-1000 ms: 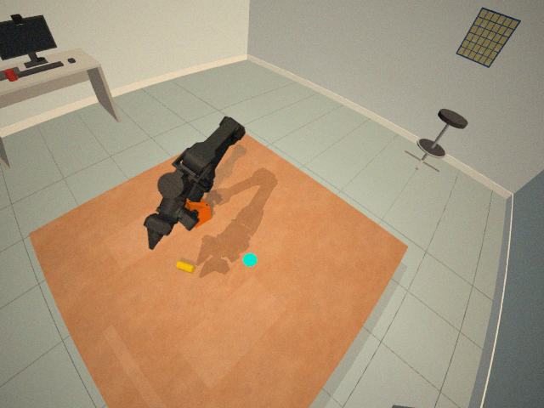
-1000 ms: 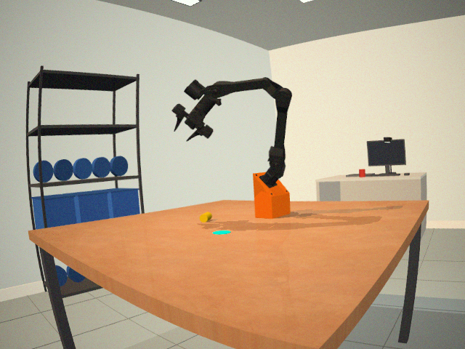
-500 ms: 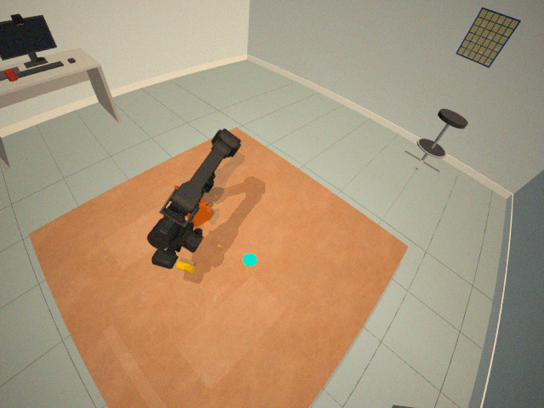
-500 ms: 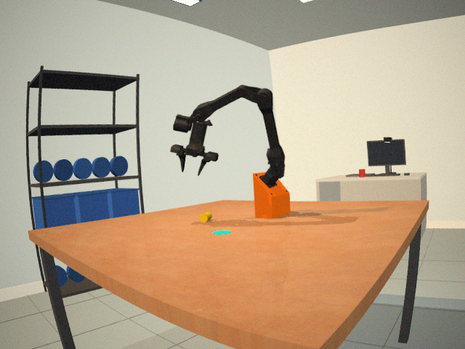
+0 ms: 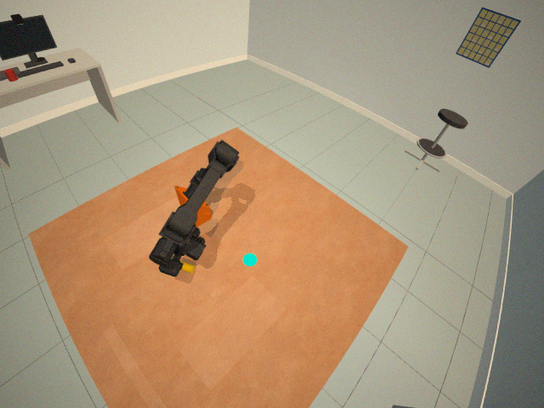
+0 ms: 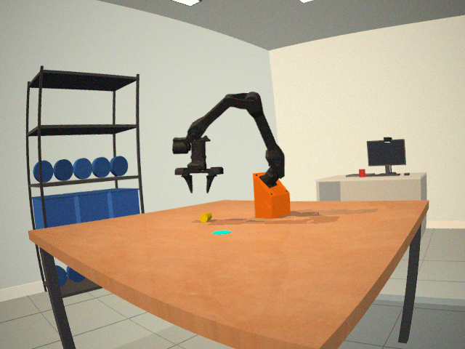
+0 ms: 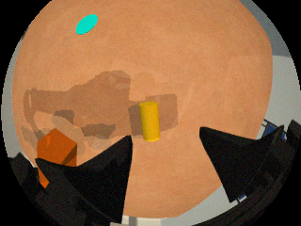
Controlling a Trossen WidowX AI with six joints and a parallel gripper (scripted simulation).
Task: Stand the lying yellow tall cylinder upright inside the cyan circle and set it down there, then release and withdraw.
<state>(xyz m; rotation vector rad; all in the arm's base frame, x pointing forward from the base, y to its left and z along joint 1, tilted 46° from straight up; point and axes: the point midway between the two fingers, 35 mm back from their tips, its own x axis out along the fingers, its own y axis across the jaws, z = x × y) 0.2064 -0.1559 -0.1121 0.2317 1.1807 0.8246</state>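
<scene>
The yellow tall cylinder (image 5: 189, 267) (image 6: 205, 217) (image 7: 150, 121) lies on its side on the wooden table top. In the top view the arm's wrist hides its left end. The cyan circle (image 5: 249, 259) (image 6: 221, 232) (image 7: 87, 24) is a flat disc on the table, apart from the cylinder, with nothing on it. My gripper (image 6: 200, 192) (image 7: 166, 136) is open and empty and points down, well above the table and over the cylinder. In the wrist view the cylinder shows between and beyond the two fingertips. The fingertips are hidden in the top view.
The arm's orange base (image 5: 203, 215) (image 6: 271, 201) (image 7: 55, 147) stands on the table (image 5: 280, 342) (image 6: 262, 278), a little way from the cylinder. The arm's shadow falls across the table around the cylinder. A shelf rack, a desk with a monitor and a stool stand off the table.
</scene>
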